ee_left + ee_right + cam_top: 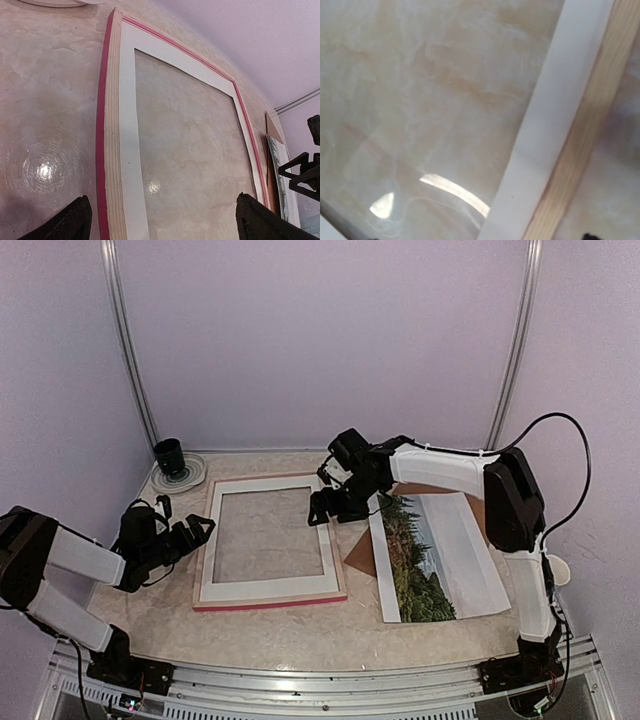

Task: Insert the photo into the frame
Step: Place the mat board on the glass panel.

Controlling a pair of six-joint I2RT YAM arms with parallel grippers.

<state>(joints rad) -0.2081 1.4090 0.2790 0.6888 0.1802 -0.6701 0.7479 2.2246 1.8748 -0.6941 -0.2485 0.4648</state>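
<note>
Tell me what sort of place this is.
Probably a robot lab test cell: plain lilac walls on aluminium posts enclose the table, left arm and right arm are bolted to a metal rail at its near edge, and a frame and photo lie out as props.

The right wrist view shows only a strip of the frame and its white mat, both running off the edges. From above, the right gripper is a dark cluster whose jaw spacing cannot be read, and the brown board lies mostly hidden under the photo. The left wrist view's lower edge cuts off all but the tips of the left gripper.
</note>
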